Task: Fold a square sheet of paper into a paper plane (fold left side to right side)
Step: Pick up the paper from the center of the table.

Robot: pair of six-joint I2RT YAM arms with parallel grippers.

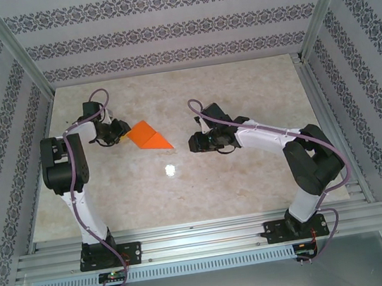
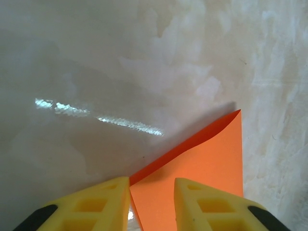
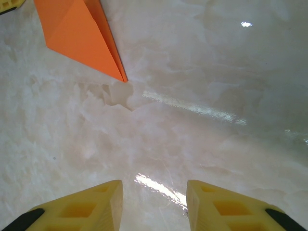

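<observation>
Paper (image 1: 149, 136) this thin is light, floppy and slidy on the glossy table (image 1: 253, 177), so we'd pinch the wide rear edge lying between the 2 parted fingers of the left gripper (image 1: 120, 133), while the right gripper (image 1: 192, 143) hangs open and empty near the tip.

The square sheet of paper (image 1: 149, 136), folded to a pointed shape, lies flat on the desk (image 1: 239, 179), toward 10 o'clock from the desk centre. Its point faces 4 o'clock.

The left pincer (image 1: 123, 132) stands at the sheet's 9 o'clock corner. In the left wrist view, that corner reaches into the gap between the two parted fingers (image 2: 103, 204).

The right pincer (image 1: 192, 143) stands at 3 o'clock from the sheet's point, near it but apart, jaws spread over bare desk. In the right wrist view, the point lies toward 11 o'clock, well ahead of the fingertips.
</observation>
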